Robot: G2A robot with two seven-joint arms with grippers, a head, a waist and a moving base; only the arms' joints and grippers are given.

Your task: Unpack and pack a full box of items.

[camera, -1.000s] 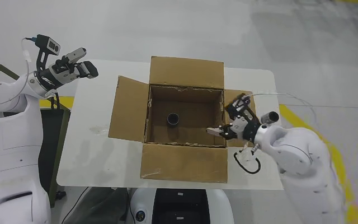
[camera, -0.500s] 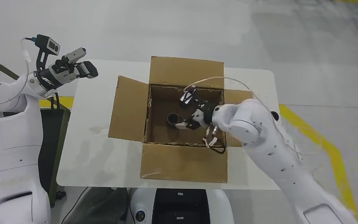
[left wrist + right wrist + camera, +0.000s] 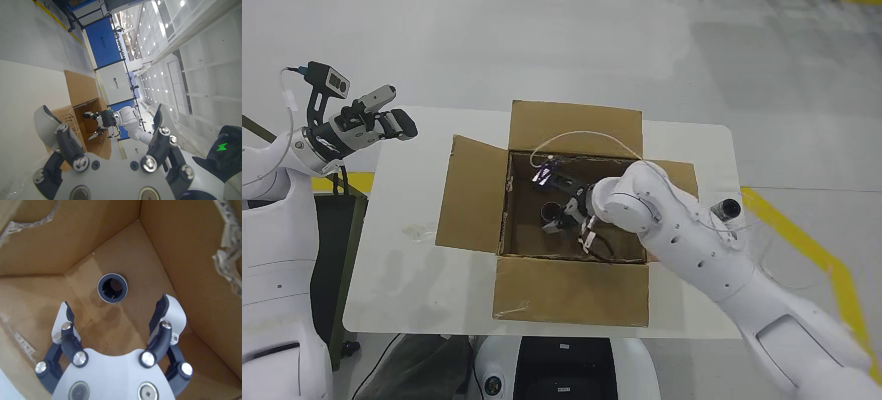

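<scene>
Box: brown cardboard, standing on the white worktop with all its flaps folded outward and its mouth open upward.
Dark cup: a round, dark vessel with a pale rim, upright on the box floor with its opening facing up, apart from all the walls.
Right gripper: lowered into the mouth of the box, pointing down at the floor; fingers spread wide and holding nothing.
Cup and right fingers: in the right wrist view the cup sits beyond the fingertips, roughly midway between the two and well below them. Neither finger touches it. From the top view the gripper hangs just beside and partly over the cup.
Left gripper: raised above the far left corner of the worktop, well apart from the box; fingers spread wide, nothing between them.
</scene>
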